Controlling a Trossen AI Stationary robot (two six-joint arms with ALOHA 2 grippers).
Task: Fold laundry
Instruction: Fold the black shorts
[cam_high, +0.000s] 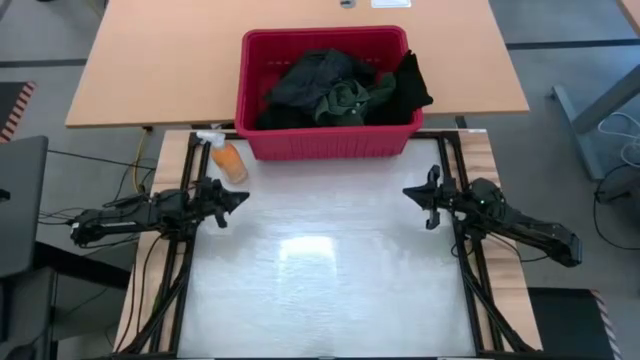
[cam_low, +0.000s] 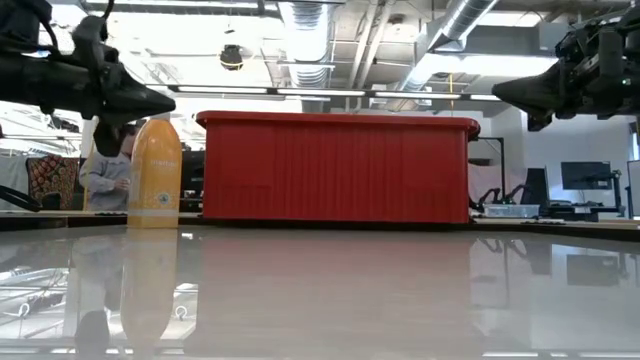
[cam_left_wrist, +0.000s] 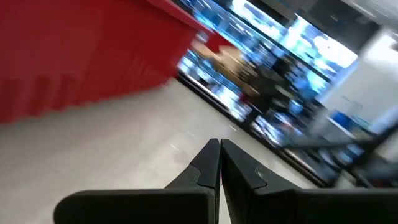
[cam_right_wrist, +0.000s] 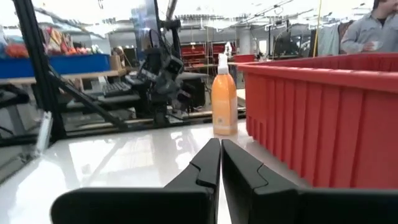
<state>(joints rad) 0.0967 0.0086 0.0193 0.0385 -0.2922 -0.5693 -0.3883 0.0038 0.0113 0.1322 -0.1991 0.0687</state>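
The laundry (cam_high: 340, 92) is a heap of black and dark green cloth inside the red plastic basket (cam_high: 325, 142) at the table's far edge; one black piece hangs over the basket's right rim. In the low view only the basket's wall (cam_low: 335, 168) shows. My left gripper (cam_high: 240, 199) hovers shut over the table's left side, pointing right. My right gripper (cam_high: 408, 190) hovers shut over the right side, pointing left. The shut fingertips show in the left wrist view (cam_left_wrist: 219, 145) and the right wrist view (cam_right_wrist: 220, 143).
An orange spray bottle (cam_high: 227, 157) stands near the basket's left front corner, just beyond my left gripper. The white table top (cam_high: 320, 270) lies between the arms. Dark frame rails (cam_high: 180, 290) run along both sides. A wooden table (cam_high: 150, 60) stands behind. A person (cam_low: 105, 170) is in the room beyond.
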